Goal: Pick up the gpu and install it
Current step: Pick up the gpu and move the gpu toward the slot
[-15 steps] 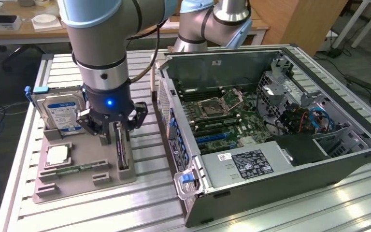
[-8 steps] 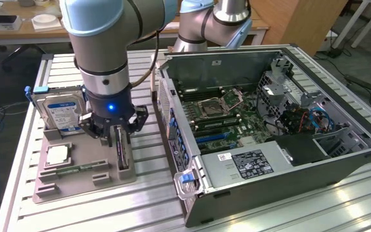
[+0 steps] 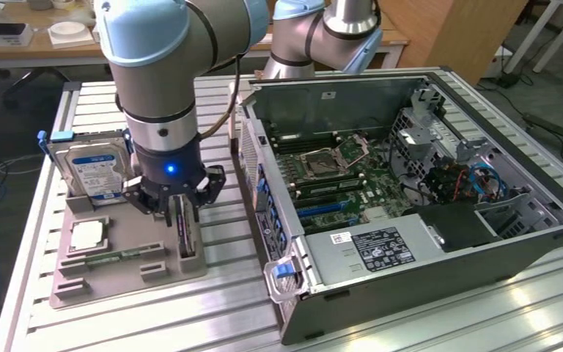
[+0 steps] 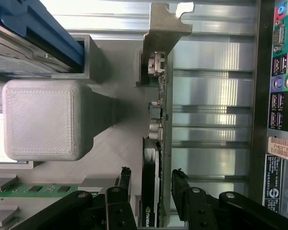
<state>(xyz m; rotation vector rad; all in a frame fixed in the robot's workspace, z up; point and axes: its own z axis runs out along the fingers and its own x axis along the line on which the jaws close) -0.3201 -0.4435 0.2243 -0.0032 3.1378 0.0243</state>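
One tray (image 3: pixel 96 282): grey, on the slatted table (image 3: pixel 223 312) beside the case (image 3: pixel 409 290).
Tray contents: drive (image 3: pixel 91 172) upright, chip (image 3: pixel 88 235) flat, memory stick (image 3: pixel 115 258), gpu (image 4: pixel 159 96).
Gpu: stands on edge in the tray slot nearest the case, with a metal bracket at one end.
Gripper (image 4: pixel 152 179): spread, one finger on each side of the gpu, not pinching it.
Case contents: motherboard (image 3: pixel 340 176), cables.

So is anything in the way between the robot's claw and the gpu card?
No, nothing visible. The open gripper has a finger on each side of the gpu, which stands on edge in the grey holder.
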